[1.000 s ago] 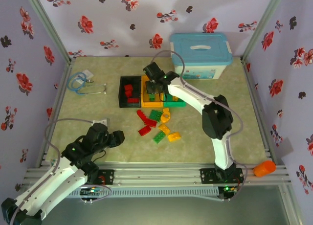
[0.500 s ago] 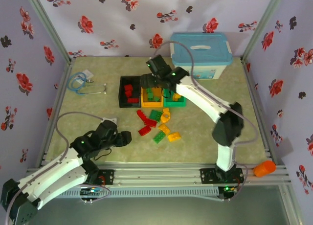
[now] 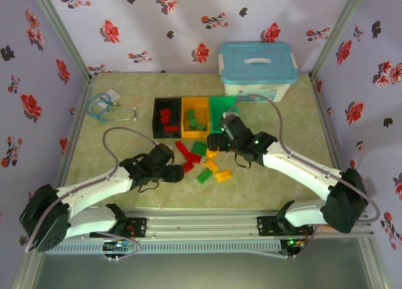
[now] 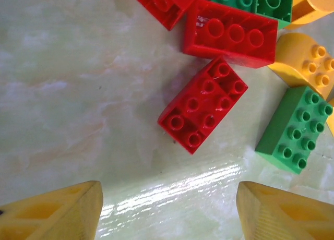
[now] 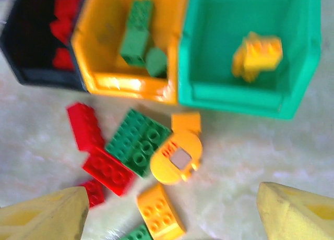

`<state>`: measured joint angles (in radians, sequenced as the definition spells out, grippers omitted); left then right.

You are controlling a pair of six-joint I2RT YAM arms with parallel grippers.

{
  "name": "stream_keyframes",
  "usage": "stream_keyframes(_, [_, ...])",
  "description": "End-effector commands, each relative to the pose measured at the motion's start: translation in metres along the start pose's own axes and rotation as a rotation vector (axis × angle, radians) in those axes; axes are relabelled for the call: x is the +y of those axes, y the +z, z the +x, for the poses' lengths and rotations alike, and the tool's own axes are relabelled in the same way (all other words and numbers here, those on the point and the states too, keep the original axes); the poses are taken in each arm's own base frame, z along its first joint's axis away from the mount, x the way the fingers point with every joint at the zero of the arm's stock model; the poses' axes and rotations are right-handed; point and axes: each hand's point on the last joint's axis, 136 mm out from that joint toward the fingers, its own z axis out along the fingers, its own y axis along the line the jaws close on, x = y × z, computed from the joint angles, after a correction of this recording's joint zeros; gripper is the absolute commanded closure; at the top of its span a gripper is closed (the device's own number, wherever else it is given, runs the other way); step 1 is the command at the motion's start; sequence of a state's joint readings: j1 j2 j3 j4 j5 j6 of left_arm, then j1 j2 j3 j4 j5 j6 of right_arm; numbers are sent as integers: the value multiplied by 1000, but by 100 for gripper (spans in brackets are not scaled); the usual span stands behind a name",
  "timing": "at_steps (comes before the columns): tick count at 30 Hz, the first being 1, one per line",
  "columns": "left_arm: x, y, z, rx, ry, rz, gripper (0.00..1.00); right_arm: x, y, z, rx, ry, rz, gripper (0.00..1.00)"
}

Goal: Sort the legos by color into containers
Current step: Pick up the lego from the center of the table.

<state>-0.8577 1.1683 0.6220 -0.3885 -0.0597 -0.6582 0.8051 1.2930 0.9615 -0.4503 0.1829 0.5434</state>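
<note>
Your right gripper [image 5: 172, 214], jaws spread, just dropped a green brick in the middle orange bin. Your left gripper [image 4: 169, 208], spread too, came over a red brick [image 4: 203, 104].

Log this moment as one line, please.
left gripper: jaws open over red brick | right gripper: jaws open, empty, above loose legos | black bin: red | orange bin: green | green bin: yellow

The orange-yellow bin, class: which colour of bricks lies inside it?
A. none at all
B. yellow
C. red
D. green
D: green bricks lie inside the orange-yellow bin, while the red bricks sit next door in the black bin.
</note>
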Motion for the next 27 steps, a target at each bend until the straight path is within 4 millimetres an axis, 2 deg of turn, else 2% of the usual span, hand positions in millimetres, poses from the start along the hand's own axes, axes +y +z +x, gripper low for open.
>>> stream_keyframes(1, [-17,4,-20,-23,83,20,32,-9,-6,4,-68,103,-21,16])
stream_keyframes(4, [-23,19,-22,23,114,7,33,-23,-8,21,-69,132,-3,17])
stream_keyframes(11, [-21,48,-16,120,146,-53,37,-46,-20,35,-101,174,31,17])
stream_keyframes(14, [-21,55,-13,138,151,-64,40,-53,-21,41,-106,186,37,17])
stream_keyframes(20, [-22,63,-12,149,154,-69,50,-56,-21,45,-118,210,29,18])
stream_keyframes(22, [-22,63,-13,148,160,-80,58,-55,-21,45,-117,212,26,18])
stream_keyframes(25, [-20,55,-18,130,178,-112,67,-55,-21,45,-116,211,27,18])
stream_keyframes(27, [-20,49,-21,117,182,-116,68,-56,-21,46,-115,211,29,18])
